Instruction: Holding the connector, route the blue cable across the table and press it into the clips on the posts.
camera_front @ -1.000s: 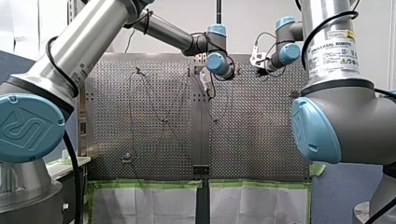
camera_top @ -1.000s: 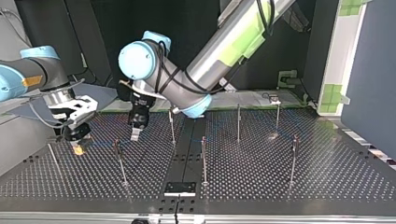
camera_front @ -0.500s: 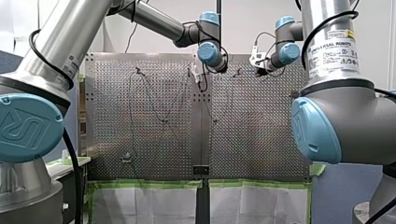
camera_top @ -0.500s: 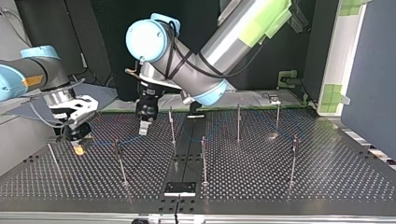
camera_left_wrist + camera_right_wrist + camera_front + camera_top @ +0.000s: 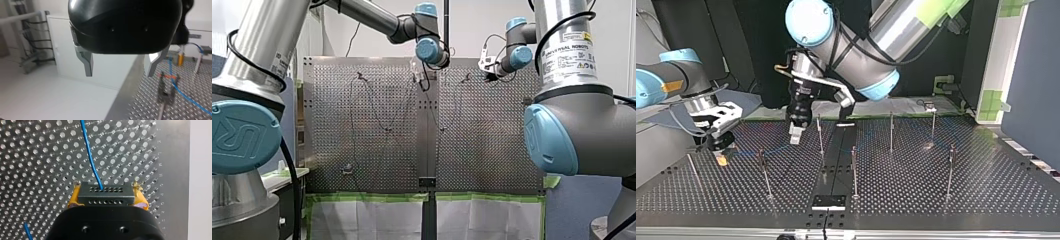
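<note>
Two hands, two states: your left hand (image 5: 119, 72) hangs released, nothing between its metal fingers (image 5: 88, 67), while your right hand (image 5: 106, 203) is clenched on the connector (image 5: 104, 191), yellow pads either side. The blue cable (image 5: 90, 160) leaves the connector and runs out over the perforated worktop (image 5: 37, 157).

Over the last second your left hand has lifted clear of the cable and drifted toward the top view's right, closer to a thin post (image 5: 820, 134). Your right hand has not moved. You can read that as one press finished and your left arm repositioning. The left wrist view shows the cable reaching the clip (image 5: 168, 76) on a post (image 5: 163, 100), though you cannot confirm that it is seated.

Mind the edges. Your left hand looks out past the worktop's rim toward a white cabinet (image 5: 62, 50), and your right hand sits near a rim too. Open room lies toward the top view's right, where more posts (image 5: 891, 132) stand well apart. Your left forearm hangs above them, so come down between posts rather than sweeping sideways.
</note>
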